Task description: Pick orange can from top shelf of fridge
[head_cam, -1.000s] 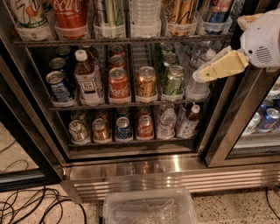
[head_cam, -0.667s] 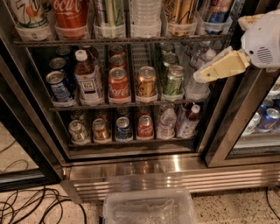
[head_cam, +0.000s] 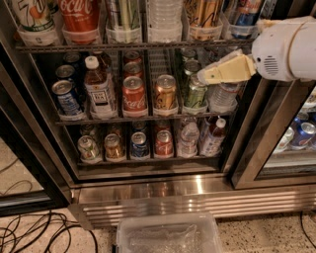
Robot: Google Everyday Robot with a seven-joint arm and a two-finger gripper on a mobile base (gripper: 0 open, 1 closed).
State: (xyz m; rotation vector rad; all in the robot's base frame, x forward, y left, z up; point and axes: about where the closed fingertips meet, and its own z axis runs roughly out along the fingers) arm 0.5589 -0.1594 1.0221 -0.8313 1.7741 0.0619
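Orange can (head_cam: 205, 15) on top shelf (head_cam: 123, 46), above end effector (head_cam: 203, 76), apart; grip state unclear.

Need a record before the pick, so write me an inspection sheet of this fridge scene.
Surface: top shelf, wire rack, drinks in clear cups.
Job's things: orange can upright on it, right of centre; fridge with steel base.
Clutter: short cans and bottles on lower racks; clear tub on floor.
Hand: hand below the top shelf, before the middle rack's right end.
Cables: black cables on floor, left.
Surroundings: second cooler door, right, cans behind.
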